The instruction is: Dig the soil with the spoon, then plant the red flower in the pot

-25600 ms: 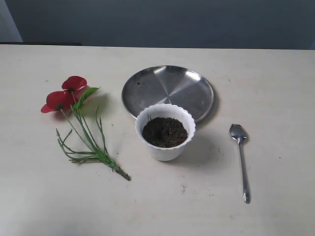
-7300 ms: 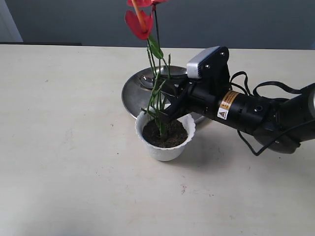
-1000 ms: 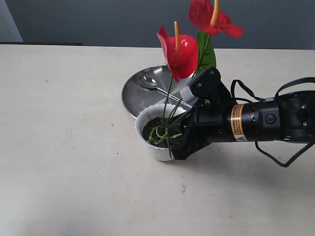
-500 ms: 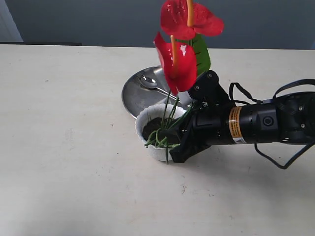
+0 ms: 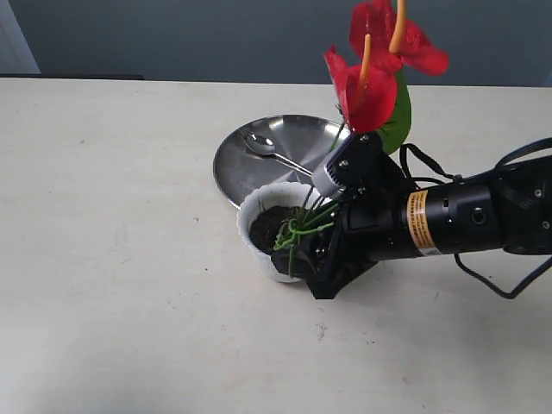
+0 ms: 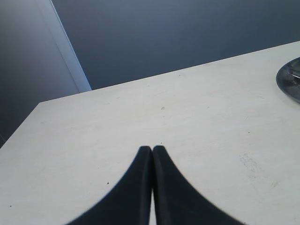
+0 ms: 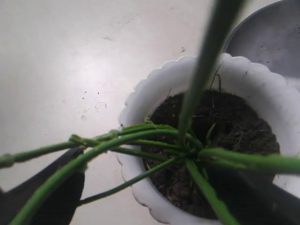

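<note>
red flower: stems sitting in the soil of the pot. you are holding the right gripper spread around them at 4 o'clock, likely to release; left gripper lying pressed together; spoon parked at 12 o'clock.

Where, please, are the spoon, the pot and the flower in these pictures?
spoon (image 5: 259,143): exterior view, on its bowl.
pot (image 5: 256,248): exterior view, on its left outer wall.
flower (image 5: 373,102): exterior view, on the lower red bloom.
</note>
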Action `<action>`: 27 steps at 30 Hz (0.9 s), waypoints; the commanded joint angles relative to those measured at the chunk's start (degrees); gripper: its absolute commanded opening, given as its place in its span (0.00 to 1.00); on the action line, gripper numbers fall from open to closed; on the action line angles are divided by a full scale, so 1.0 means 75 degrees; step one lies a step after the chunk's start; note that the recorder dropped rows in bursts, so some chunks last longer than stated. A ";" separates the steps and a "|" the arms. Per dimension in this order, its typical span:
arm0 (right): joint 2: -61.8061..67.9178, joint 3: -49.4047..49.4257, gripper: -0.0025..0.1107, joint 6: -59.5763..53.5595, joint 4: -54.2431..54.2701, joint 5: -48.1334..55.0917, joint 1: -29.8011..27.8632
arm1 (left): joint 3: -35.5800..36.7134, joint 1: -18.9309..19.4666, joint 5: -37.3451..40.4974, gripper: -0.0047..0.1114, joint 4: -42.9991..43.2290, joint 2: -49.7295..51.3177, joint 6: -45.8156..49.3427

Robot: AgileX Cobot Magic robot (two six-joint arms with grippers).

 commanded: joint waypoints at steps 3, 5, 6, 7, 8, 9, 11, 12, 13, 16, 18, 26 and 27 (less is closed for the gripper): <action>0.0027 0.0064 0.66 0.0727 -0.0915 0.0462 -0.0025 | 0.0003 0.0004 -0.0084 0.04 -0.0038 -0.0027 -0.0024; 0.0027 0.0064 0.66 0.0791 -0.0983 0.0462 -0.0025 | 0.0003 0.0004 -0.0084 0.04 -0.0038 -0.0027 -0.0024; 0.0014 0.0064 0.66 0.0791 -0.0981 0.0462 -0.0025 | 0.0003 0.0004 -0.0084 0.04 -0.0038 -0.0027 -0.0024; 0.0014 0.0064 0.66 0.0791 -0.0981 0.0462 -0.0025 | 0.0003 0.0004 -0.0084 0.04 -0.0038 -0.0027 -0.0024; -0.0002 0.0064 0.66 0.0791 -0.0997 0.0462 -0.0025 | 0.0003 0.0004 -0.0084 0.04 -0.0038 -0.0027 -0.0024; -0.0042 0.0064 0.66 0.0822 -0.1042 0.0462 -0.0025 | 0.0003 0.0004 -0.0084 0.04 -0.0038 -0.0027 -0.0024; -0.0106 0.0064 0.66 0.0985 -0.1189 0.0477 -0.0025 | 0.0003 0.0004 -0.0084 0.04 -0.0038 -0.0027 -0.0024; -0.0194 0.0064 0.66 0.1053 -0.1266 0.0541 -0.0025 | 0.0003 0.0004 -0.0084 0.04 -0.0038 -0.0027 -0.0024; -0.0253 0.0064 0.66 0.1141 -0.1320 0.0567 -0.0025 | 0.0003 0.0004 -0.0084 0.04 -0.0038 -0.0027 -0.0024; -0.0508 0.0064 0.66 0.1473 -0.1677 0.0694 -0.0025 | 0.0003 0.0004 -0.0084 0.04 -0.0038 -0.0027 -0.0024; -0.0631 0.0064 0.66 0.1697 -0.1874 0.0746 -0.0025 | 0.0003 0.0004 -0.0084 0.04 -0.0038 -0.0027 -0.0024; -0.0696 0.0064 0.66 0.1886 -0.1975 0.0702 -0.0025 | 0.0003 0.0004 -0.0084 0.04 -0.0038 -0.0027 -0.0024; -0.0696 0.0064 0.66 0.1996 -0.2074 0.0702 -0.0025 | 0.0003 0.0004 -0.0084 0.04 -0.0038 -0.0027 -0.0024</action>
